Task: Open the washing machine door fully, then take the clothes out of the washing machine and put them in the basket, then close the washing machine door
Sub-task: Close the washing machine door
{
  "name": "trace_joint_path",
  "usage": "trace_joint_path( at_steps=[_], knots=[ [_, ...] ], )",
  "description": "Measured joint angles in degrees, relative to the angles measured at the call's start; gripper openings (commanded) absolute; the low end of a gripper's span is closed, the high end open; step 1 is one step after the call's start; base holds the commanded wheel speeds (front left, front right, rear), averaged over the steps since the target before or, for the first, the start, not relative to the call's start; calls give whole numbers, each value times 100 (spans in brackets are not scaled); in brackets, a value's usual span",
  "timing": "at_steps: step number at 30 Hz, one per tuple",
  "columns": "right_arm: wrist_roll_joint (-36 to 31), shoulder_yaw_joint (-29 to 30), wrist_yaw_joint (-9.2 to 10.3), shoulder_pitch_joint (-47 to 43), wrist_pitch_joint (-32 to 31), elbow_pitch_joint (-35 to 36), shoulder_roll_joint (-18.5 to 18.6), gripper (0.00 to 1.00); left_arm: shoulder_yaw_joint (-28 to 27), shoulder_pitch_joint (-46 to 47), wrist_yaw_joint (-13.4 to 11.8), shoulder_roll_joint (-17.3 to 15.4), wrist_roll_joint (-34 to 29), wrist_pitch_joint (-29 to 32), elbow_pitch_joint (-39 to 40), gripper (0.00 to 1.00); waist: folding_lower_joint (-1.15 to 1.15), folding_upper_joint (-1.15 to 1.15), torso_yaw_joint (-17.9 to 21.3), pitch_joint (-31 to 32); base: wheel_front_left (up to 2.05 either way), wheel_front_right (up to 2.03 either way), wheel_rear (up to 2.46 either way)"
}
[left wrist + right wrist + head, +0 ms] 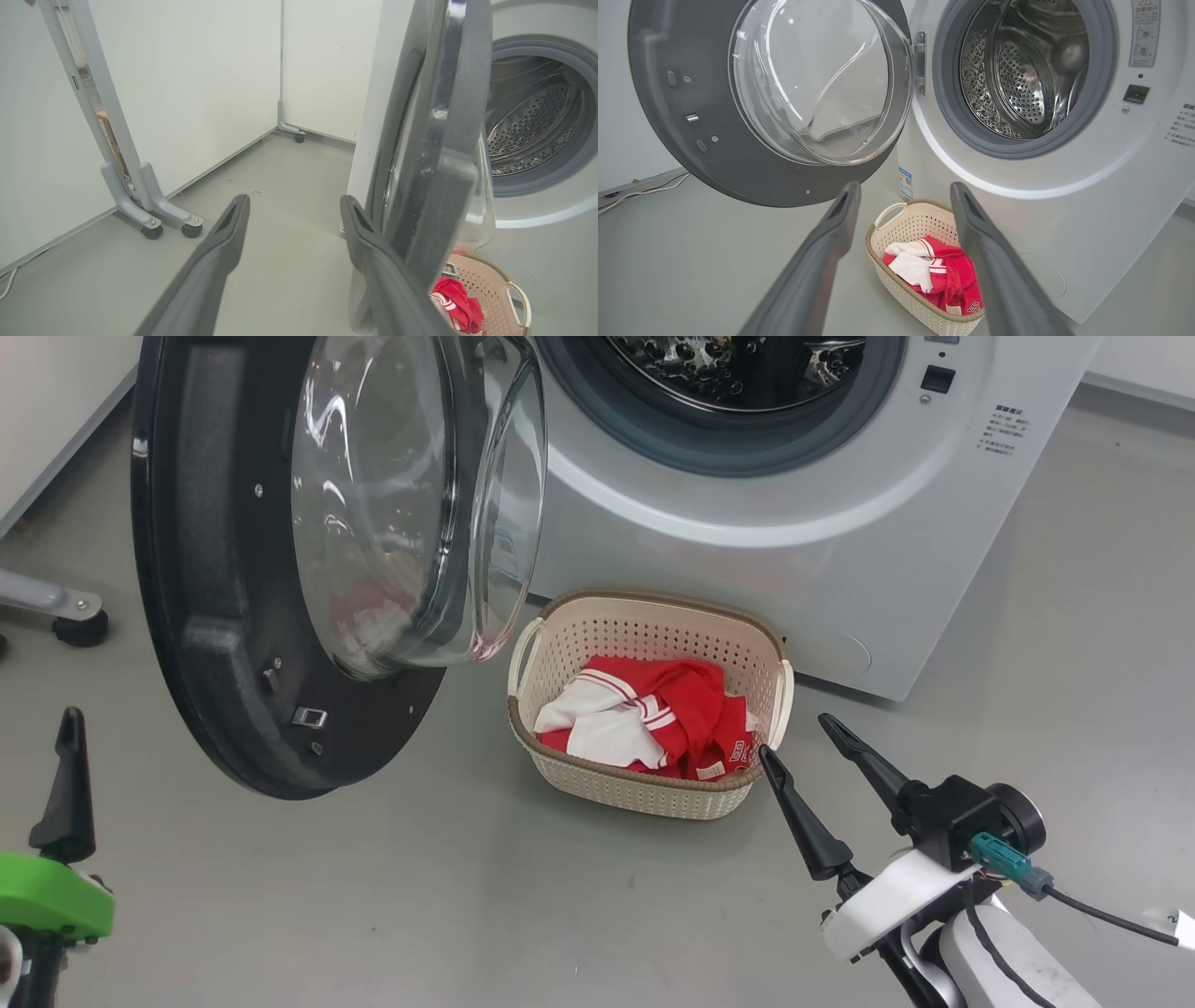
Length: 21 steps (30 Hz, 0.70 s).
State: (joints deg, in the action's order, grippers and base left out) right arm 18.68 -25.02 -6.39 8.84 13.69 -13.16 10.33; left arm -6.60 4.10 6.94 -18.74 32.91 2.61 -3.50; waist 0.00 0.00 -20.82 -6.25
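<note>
The washing machine door [201, 616] stands swung wide open to the left, its glass bowl facing right. The white washing machine [766, 551] shows a bare steel drum [1017, 74] with no garment visible inside. The cream basket [653, 602] sits on the floor against the washer's front, with the red and white clothes [672, 714] lying in it. My right gripper [794, 735] is open and holds nothing, its tips just off the basket's right front corner. My left gripper [294, 200] is open too, low and left of the door's edge [434, 154]; one finger [65, 784] shows in the head view.
White partition panels on wheeled grey feet [154, 210] stand left of the washer, and one caster [79, 625] lies near the door. A cable [644, 186] runs along the wall base. Grey floor stretches in front of the basket.
</note>
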Motion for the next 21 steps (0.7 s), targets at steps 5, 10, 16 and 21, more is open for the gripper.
trace_joint_path(
  at_steps=[5,10,16,21],
  knots=[
    [0,0,0,0,0,-1,0,100,76,-42,0,9,-18,-425,-162,100,0,0,7,-10,0,0,0],
    [0,-4,0,0,7,-4,-2,100,188,-66,0,5,-13,-706,-324,100,0,0,13,-6,0,0,0],
    [0,4,2,1,8,-3,-2,100,321,-76,1,-45,14,-995,-452,100,0,0,18,-30,0,0,0],
    [0,20,4,1,9,-5,0,100,402,-76,1,-83,30,-1120,-564,100,0,0,14,-38,0,0,0]
  ],
)
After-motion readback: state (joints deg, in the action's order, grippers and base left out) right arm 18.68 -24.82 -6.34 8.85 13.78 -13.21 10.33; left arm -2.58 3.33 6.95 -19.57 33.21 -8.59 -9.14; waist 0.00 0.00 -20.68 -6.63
